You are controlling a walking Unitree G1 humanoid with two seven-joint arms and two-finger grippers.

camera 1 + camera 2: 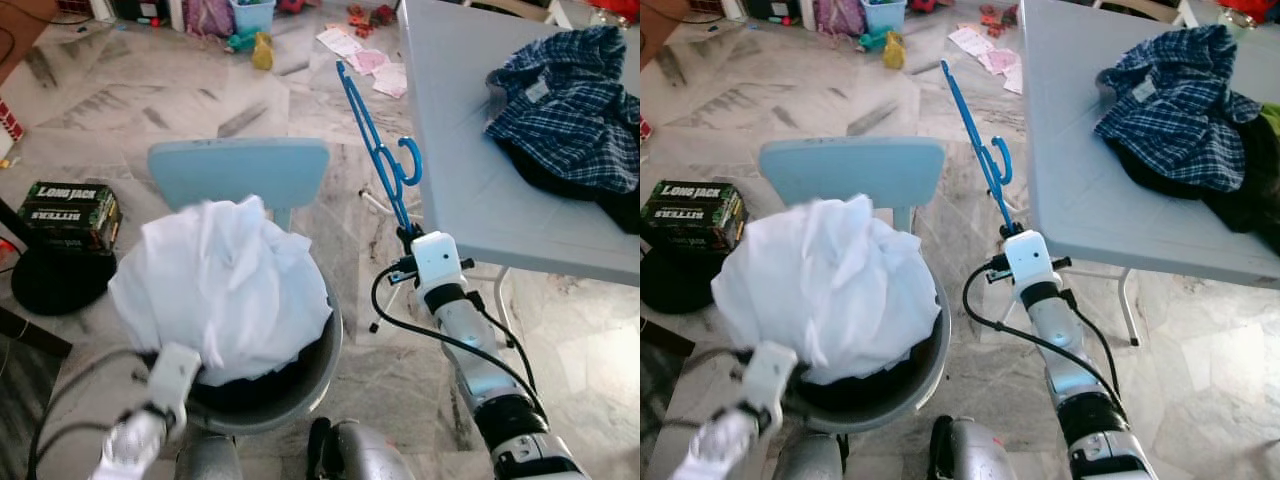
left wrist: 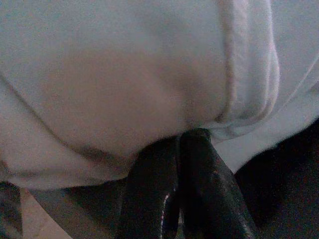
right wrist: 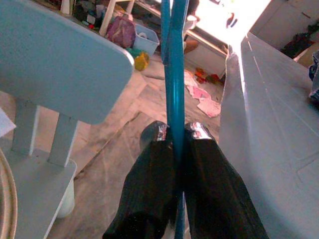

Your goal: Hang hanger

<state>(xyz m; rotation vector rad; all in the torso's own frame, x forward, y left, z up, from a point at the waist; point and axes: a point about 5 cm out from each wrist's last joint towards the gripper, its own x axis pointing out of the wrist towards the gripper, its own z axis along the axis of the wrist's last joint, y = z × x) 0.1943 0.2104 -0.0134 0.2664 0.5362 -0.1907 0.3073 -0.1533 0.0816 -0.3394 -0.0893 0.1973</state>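
Left claw (image 2: 179,144) pinches white cloth (image 1: 225,285); right claw (image 3: 175,137) clamps blue hanger (image 1: 375,150).

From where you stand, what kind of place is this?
Probably a lived-in home room: toys lie on the marble floor, a plaid shirt sits on a grey table, and a basin holds white laundry.
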